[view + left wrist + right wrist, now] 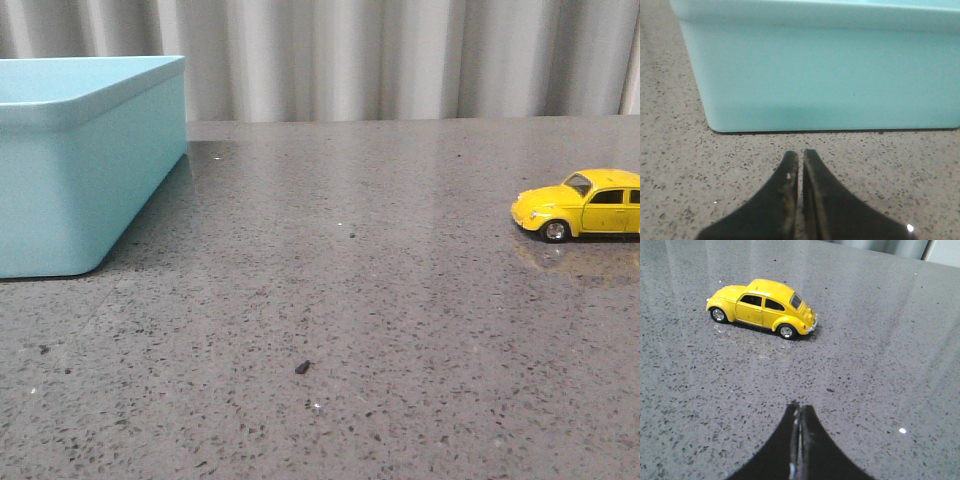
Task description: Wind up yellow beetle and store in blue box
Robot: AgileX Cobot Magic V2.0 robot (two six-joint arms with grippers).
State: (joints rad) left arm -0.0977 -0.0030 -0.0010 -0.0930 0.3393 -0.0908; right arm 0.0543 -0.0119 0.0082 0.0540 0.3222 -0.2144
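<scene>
The yellow beetle (583,204) stands on its wheels at the table's right edge in the front view, nose to the left. The right wrist view shows the beetle (762,308) side-on, some way beyond my right gripper (799,407), which is shut and empty. The blue box (85,150) sits at the far left of the table. Its side wall (825,80) fills the left wrist view, a short gap past my left gripper (801,154), which is shut with nothing in it. Neither arm appears in the front view.
The grey speckled tabletop (350,300) spreads between box and car. A small dark speck (302,367) lies near the front middle. A pleated grey curtain (400,50) hangs behind the table's far edge.
</scene>
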